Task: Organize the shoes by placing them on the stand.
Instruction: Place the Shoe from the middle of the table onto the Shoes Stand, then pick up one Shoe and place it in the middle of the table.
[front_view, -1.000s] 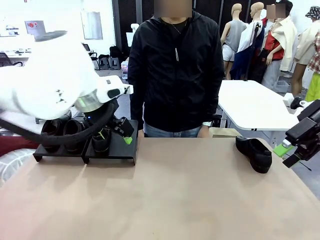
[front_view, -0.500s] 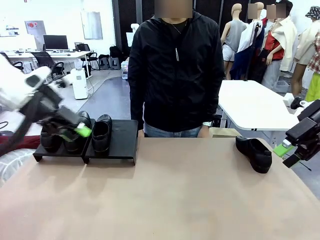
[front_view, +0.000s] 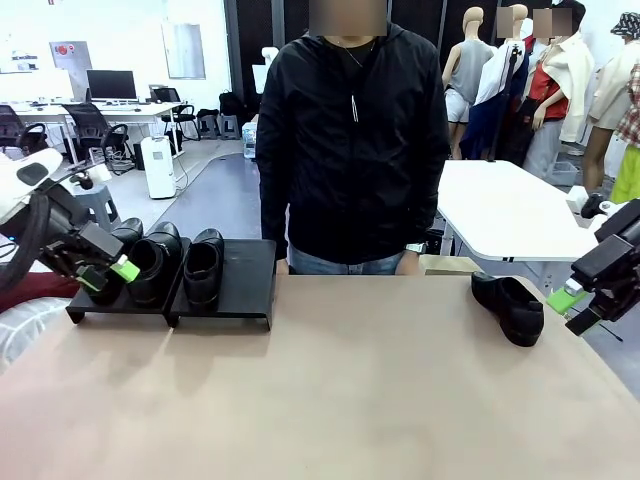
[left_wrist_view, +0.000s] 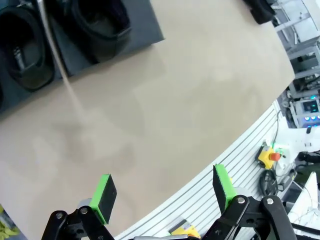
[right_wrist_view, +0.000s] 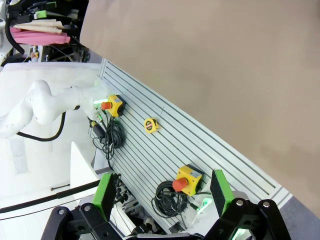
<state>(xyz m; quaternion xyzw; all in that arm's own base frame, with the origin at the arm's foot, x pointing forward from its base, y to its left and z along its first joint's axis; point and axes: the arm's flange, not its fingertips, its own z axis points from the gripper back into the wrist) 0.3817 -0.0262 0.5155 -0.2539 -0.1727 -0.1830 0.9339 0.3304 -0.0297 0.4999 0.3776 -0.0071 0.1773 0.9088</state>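
Front view, glossy rounded shoes (front_view: 182, 265), matte stand (front_view: 245, 283)

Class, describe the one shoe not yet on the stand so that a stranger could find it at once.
Start at the brown table and follow its far edge to the robot's right end. There a single black loafer lies directly on the tabletop, near the right gripper. Unlike the three shoes lined up on the black stand at the left end, it sits alone, off any platform.

The stand (front_view: 240, 290) sat at the table's (front_view: 330, 390) far left, three shoes (front_view: 160, 262) side by side on it. A fourth shoe (front_view: 510, 308) lay on the table at the far right.
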